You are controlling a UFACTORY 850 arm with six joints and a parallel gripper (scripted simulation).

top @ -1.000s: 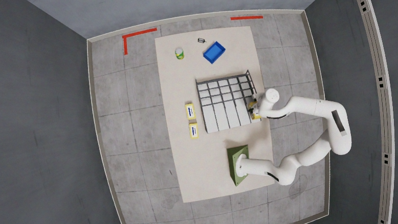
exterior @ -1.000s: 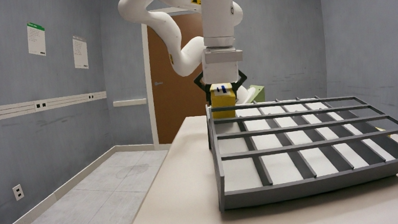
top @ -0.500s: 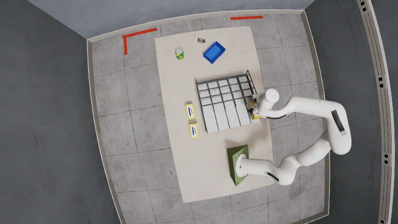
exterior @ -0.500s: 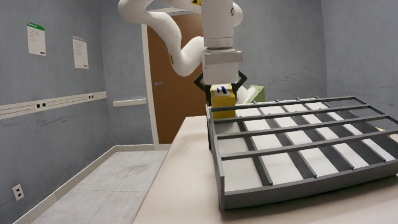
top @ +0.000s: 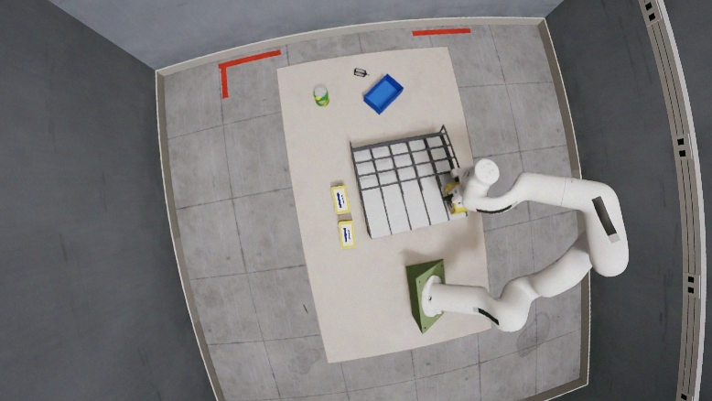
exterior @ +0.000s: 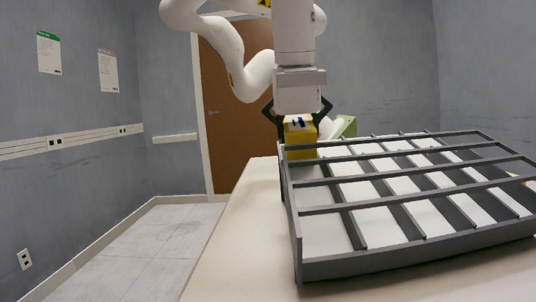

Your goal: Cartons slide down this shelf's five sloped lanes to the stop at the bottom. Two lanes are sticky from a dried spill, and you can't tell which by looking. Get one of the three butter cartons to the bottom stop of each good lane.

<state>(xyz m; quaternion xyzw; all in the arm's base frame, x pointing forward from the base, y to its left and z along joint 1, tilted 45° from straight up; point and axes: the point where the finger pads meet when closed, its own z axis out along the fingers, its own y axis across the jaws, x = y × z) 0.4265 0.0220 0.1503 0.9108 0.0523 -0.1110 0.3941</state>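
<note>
The grey shelf (top: 404, 187) with five sloped lanes stands mid-table; it also shows in the exterior view (exterior: 404, 194). My gripper (exterior: 298, 125) is shut on a yellow butter carton (exterior: 299, 135) and holds it upright at the shelf's raised end, over the outermost lane nearest the arm; in the top view the carton (top: 454, 204) is mostly hidden by my wrist. Two more butter cartons lie flat on the table beside the shelf's opposite side, one (top: 340, 199) above the other (top: 346, 233). All five lanes look empty.
A blue bin (top: 382, 92), a green-and-white can (top: 321, 95) and a small black clip (top: 361, 72) sit at the table's far end. The arm's green base (top: 425, 294) is near the shelf's raised end.
</note>
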